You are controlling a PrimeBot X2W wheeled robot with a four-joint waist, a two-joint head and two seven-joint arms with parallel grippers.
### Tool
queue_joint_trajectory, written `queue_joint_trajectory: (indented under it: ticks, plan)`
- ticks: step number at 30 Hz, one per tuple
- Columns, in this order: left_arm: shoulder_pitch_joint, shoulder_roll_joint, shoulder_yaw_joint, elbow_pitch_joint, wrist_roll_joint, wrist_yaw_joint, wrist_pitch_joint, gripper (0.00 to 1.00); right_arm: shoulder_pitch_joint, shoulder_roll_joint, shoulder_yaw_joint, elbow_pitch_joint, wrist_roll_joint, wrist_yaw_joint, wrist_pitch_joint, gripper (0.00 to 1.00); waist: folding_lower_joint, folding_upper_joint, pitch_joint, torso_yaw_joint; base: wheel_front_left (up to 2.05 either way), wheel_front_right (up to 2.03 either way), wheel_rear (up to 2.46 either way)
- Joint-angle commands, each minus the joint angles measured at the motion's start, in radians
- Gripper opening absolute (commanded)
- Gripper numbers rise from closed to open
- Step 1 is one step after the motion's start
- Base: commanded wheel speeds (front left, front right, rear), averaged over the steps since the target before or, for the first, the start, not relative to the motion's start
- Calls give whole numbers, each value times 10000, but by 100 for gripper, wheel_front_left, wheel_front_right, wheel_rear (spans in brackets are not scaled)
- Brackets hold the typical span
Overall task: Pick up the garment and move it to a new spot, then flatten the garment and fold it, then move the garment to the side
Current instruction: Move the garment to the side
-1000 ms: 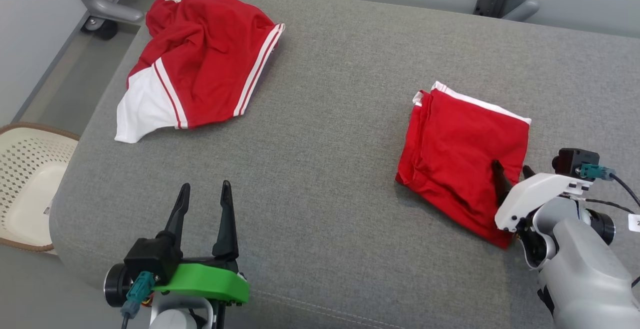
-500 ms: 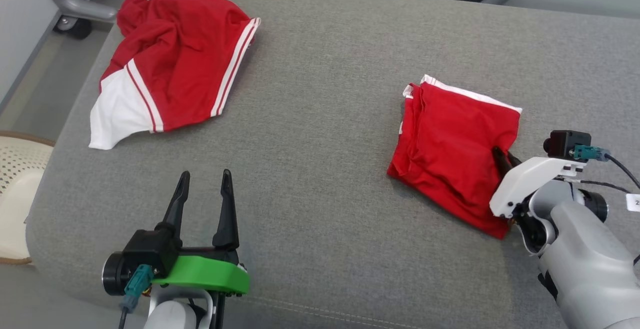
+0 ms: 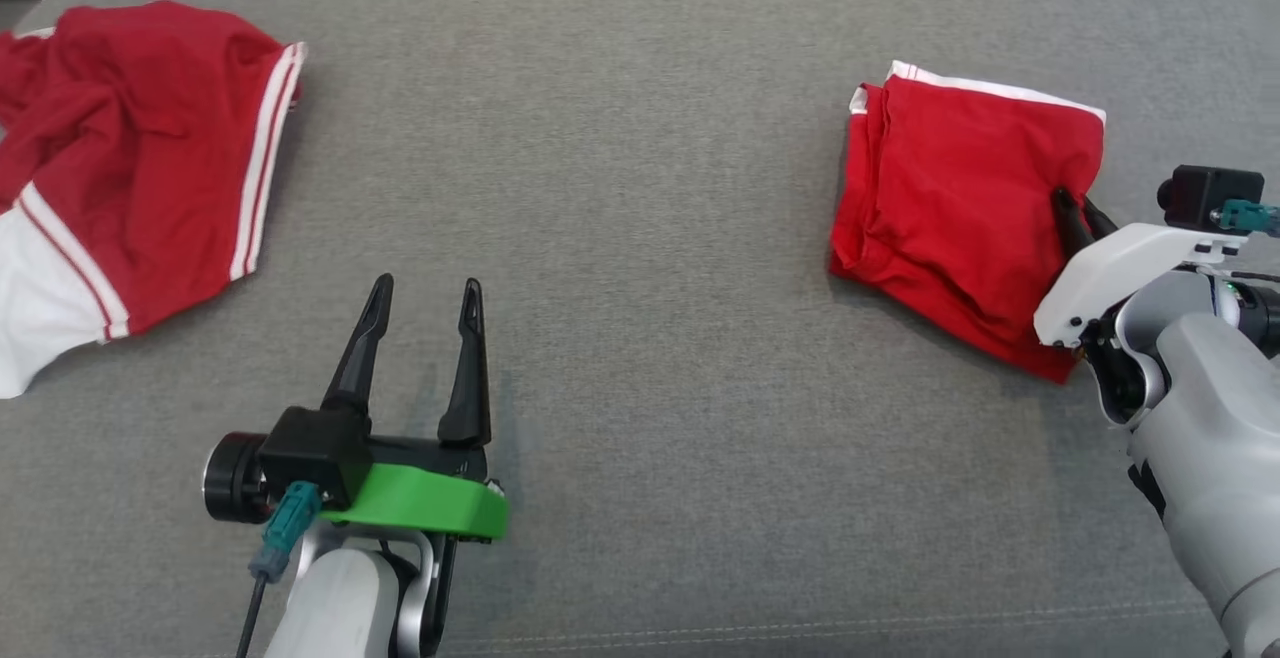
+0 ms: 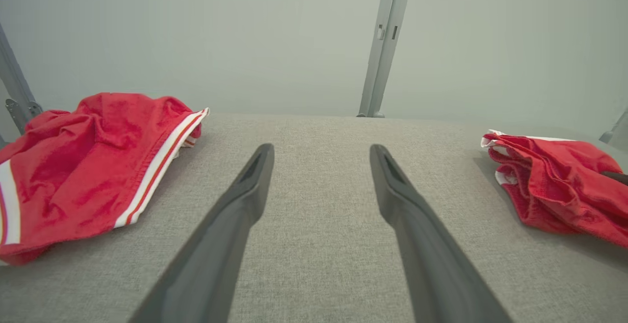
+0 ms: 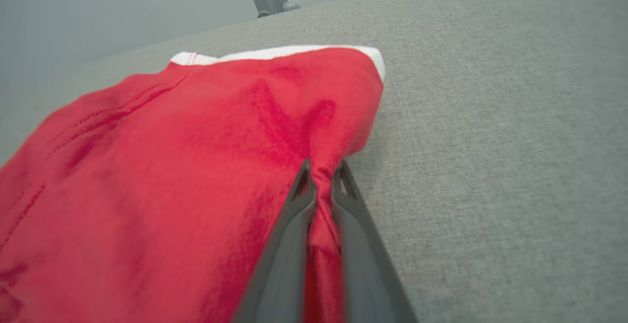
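Observation:
A folded red garment (image 3: 960,198) with a white edge lies on the right of the grey cushion; it also appears in the left wrist view (image 4: 554,190). My right gripper (image 3: 1075,210) is shut on a pinch of its right edge, and the right wrist view has the red cloth (image 5: 171,175) bunched between the two dark fingers (image 5: 289,234). My left gripper (image 3: 425,293) hovers open over bare cushion at the lower left, its fingers (image 4: 235,225) wide apart with nothing between them.
A second red garment (image 3: 130,168) with white stripes lies rumpled at the far left, also in the left wrist view (image 4: 83,171). The grey cushion (image 3: 640,288) spreads between the two. A grey metal post (image 4: 385,43) stands behind the cushion.
My right gripper has shut on the folded garment's right edge. The head camera has tipped and turned, so the whole scene has shifted; the basket and floor have left the view.

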Motion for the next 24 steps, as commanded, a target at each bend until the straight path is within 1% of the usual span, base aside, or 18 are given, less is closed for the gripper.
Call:
queue_joint_trajectory:
  ticks: [1, 6, 11, 18, 24]
  plan:
    - [-291, 111, -29, 45, 121, -35, -6, 100, -272, 43, 91, 114, -48, -17, -158, 0, 0, 97, 688, -1474, 0, 0, 0]
    - [-657, 266, -138, 78, 288, -77, 49, 100, -804, 240, 239, 357, 139, -17, -456, 0, 0, 97, 1100, -2495, 0, 0, 0]
    - [-1076, 315, -345, 135, 460, -167, 149, 100, -1236, 251, 388, 652, 266, -17, -742, 0, 0, 97, 1438, -2993, 0, 0, 0]
    - [-1337, 282, -495, 186, 475, -165, 163, 100, -1693, 119, 577, 1010, 317, -17, -986, 0, 0, 97, 1599, -3053, 0, 0, 0]
    - [-1406, 332, -594, 13, 522, -104, 175, 100, -2319, -423, 875, 1438, -78, -17, -1131, 0, 0, 97, 1742, -2677, 0, 0, 0]
